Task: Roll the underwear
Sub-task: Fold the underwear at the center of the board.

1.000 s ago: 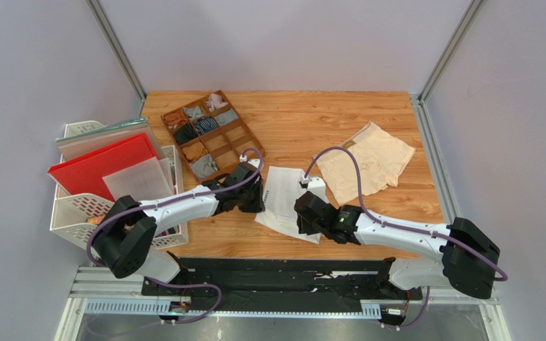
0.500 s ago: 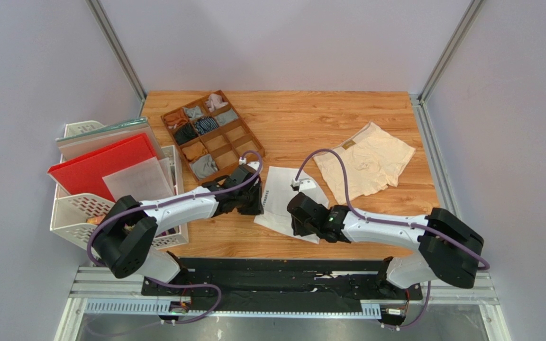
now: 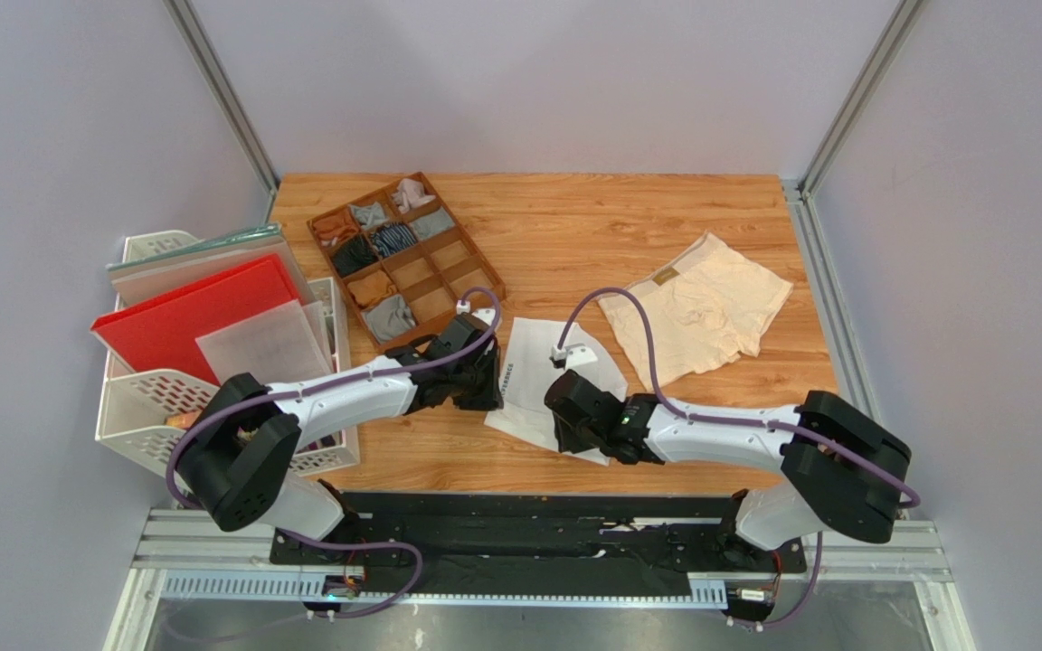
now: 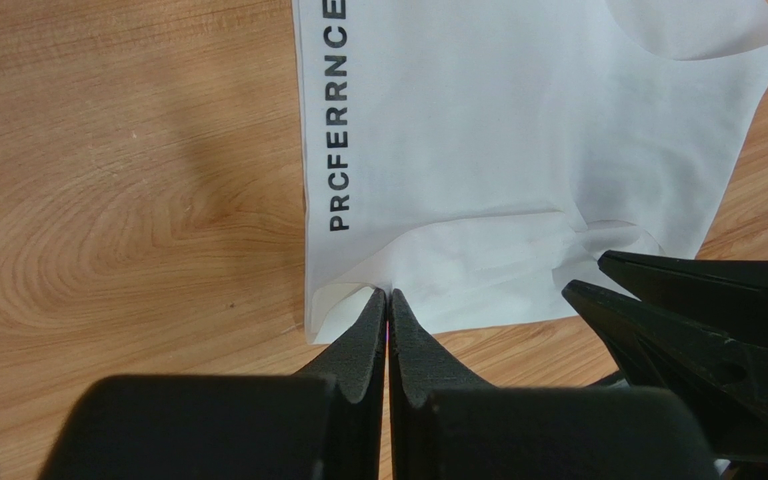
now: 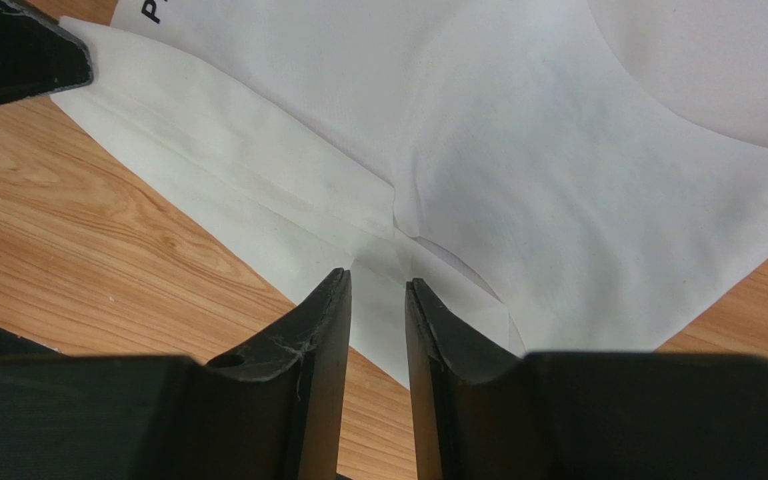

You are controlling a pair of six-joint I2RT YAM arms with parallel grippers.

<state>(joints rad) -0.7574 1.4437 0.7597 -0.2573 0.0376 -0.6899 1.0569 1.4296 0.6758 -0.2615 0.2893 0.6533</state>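
The right gripper (image 5: 376, 285) has slid left over the near part of the white briefs (image 4: 518, 150) and straddles a folded seam of the thin, smooth cloth, its black wedge-shaped fingers a narrow gap apart. Just left of it, the left gripper (image 4: 388, 292) has its tapered fingers pressed tight on a waistband corner at the cloth's left edge, by the bold black lettering (image 4: 338, 130), with creases fanning out from the pinch. Farther right on the grained wooden table (image 3: 595, 231), the cream-beige briefs (image 3: 703, 312) lie flat, just a small gap from the white ones, and the brown compartment tray (image 3: 448, 278) sits far left.
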